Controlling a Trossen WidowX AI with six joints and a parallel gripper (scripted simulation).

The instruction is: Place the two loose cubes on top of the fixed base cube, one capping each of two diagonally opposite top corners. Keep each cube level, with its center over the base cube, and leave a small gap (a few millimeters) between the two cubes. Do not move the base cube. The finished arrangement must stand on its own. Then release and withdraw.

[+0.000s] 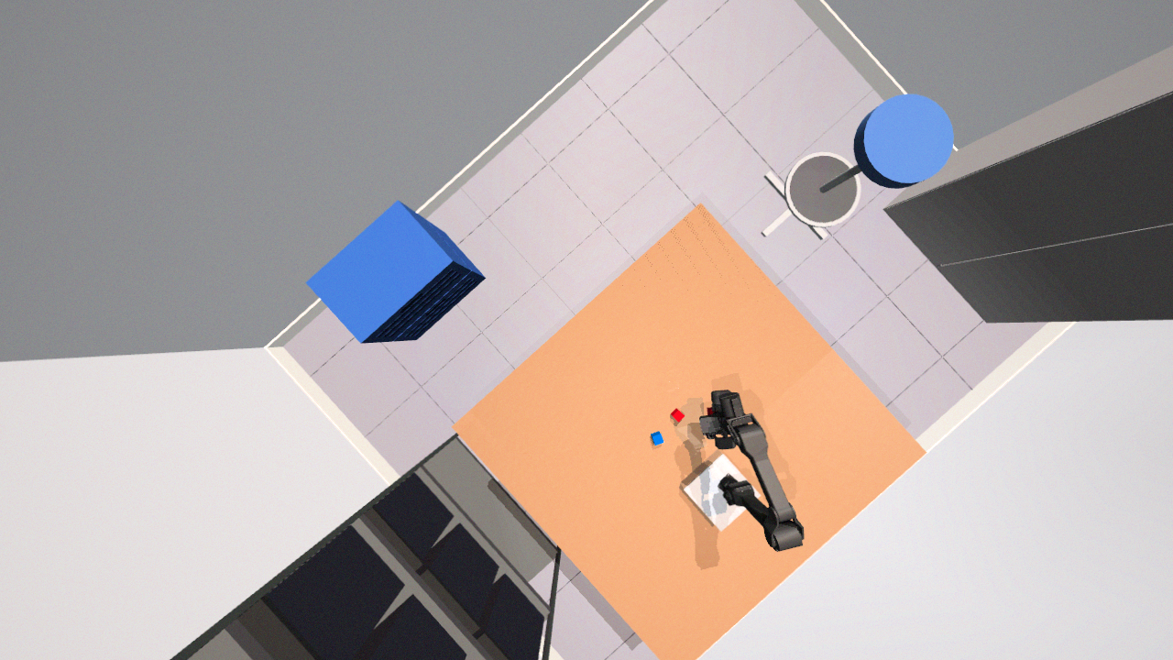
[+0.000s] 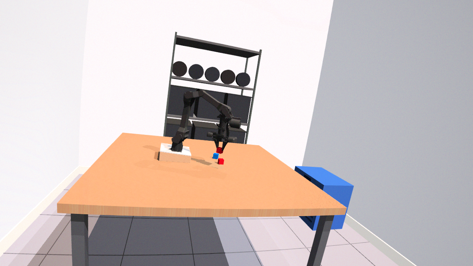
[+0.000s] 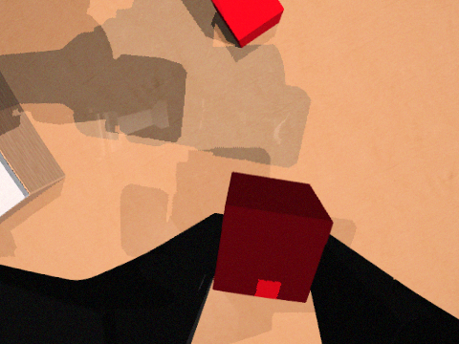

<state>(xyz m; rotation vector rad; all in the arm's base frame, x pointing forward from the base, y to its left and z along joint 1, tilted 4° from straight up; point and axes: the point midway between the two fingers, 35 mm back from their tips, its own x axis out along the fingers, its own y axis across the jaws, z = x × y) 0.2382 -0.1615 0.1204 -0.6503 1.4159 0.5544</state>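
Observation:
My gripper [image 1: 710,412] [image 2: 219,149] [image 3: 267,232] is shut on a red cube [image 2: 219,150] [image 3: 273,244], one finger on each side. The held cube is up off the table and mostly hidden by the gripper in the top view. A second red cube [image 1: 676,415] [image 2: 220,161] [image 3: 251,16] stands on the table, cut off by the top edge in the wrist view. A blue cube [image 1: 656,438] [image 2: 215,155] stands on the table near it, apart from it, and is out of the wrist view. Nothing rests on either standing cube.
The arm stands on a white-topped block [image 1: 721,518] [image 2: 173,156] [image 3: 38,162] on the orange table [image 1: 623,353] [image 2: 148,188]. A blue cabinet [image 1: 385,270] [image 2: 337,198] stands beyond the table edge. A dark shelf rack [image 2: 214,46] stands behind the table in the exterior view.

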